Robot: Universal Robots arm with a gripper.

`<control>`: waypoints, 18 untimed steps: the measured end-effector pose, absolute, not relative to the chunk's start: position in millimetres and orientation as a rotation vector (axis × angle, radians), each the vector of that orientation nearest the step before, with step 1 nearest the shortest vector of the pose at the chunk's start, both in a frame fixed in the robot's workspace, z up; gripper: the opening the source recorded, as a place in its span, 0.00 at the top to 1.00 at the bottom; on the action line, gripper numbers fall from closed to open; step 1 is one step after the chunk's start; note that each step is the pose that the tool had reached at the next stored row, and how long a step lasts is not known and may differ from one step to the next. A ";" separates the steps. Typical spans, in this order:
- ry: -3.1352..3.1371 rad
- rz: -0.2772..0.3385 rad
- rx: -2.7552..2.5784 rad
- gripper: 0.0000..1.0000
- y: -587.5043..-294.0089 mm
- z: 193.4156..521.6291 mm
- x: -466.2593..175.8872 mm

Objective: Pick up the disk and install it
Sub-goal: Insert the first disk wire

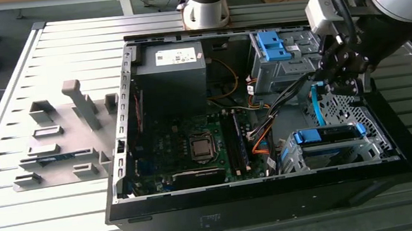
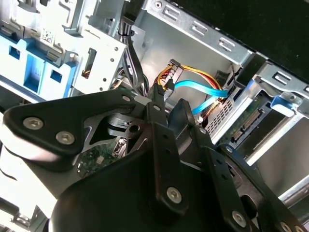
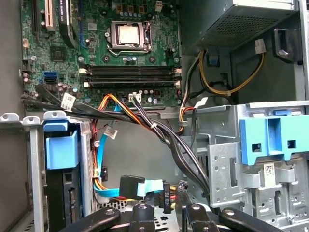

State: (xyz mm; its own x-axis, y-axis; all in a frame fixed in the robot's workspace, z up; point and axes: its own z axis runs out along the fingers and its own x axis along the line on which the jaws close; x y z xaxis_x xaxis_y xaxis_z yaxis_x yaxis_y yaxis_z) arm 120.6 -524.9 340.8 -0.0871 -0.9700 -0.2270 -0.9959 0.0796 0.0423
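I am working inside the open computer case, which lies on its side on the slatted table. As I judge it, most of the task is done. In the exterior view the disk already sits in the drive cage, in the corner of the case nearest that camera on the exterior view's right. Its blue handle lies along the cage's top edge, so the pick and the slide-in look finished. What seems left is the cabling. The socket edge of the disk shows bare in the second wrist view, with nothing plugged into it. The disk's socket end faces up, out of the case's open side. I take its long axis to run from that open side down into the cage, though the cage hides too much to be sure. In the first wrist view the disk appears as a dark slab under its handle. My gripper hangs in the gap between the two cages, close to the cage. In both wrist views a black connector with a light blue flat cable lies right at my gripper. Whether I am clamped on that connector or just at it, I cannot tell.
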 end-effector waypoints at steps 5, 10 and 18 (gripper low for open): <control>2.198 0.281 -2.025 0.69 -523.5 340.6 123.0; 2.182 0.287 -2.037 0.69 -523.1 338.6 122.0; 2.176 0.289 -2.044 0.76 -522.9 337.8 121.9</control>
State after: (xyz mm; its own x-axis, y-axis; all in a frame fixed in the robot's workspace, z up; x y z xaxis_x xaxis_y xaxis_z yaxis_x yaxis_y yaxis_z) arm 121.9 -522.9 337.8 -0.0659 -0.9700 -0.2338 -0.9974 0.0576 0.0424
